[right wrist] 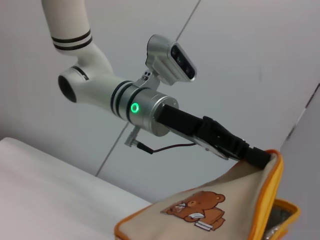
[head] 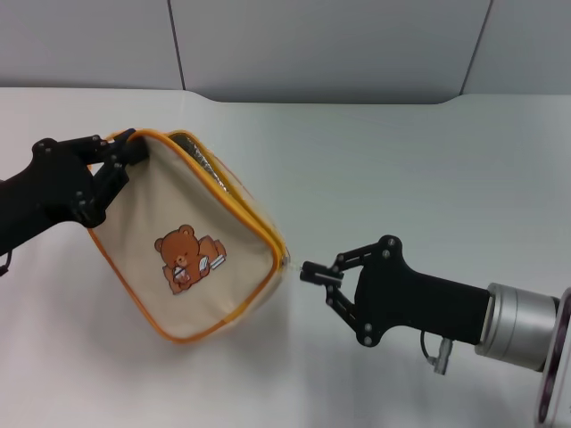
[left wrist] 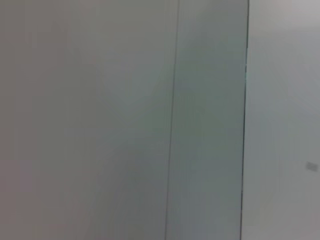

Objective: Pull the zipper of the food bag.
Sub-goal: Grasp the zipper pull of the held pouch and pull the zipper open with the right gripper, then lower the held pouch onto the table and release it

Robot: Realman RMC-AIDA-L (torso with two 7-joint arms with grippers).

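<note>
Food bag (head: 192, 245) of cream canvas hangs tilted above the white table (head: 428, 169), a grey panelled wall (head: 312, 45) behind. It carries a brown bear patch (head: 187, 257); no writing can be read. Left gripper (head: 125, 153) pinches its upper corner. Right gripper (head: 308, 272), pressed together, probably holds the zipper (head: 254, 214) pull at the lower corner.

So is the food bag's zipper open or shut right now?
Partly open: along the top edge of the food bag the zipper gapes, showing silvery lining; the right gripper is shut at the corner pull.
</note>
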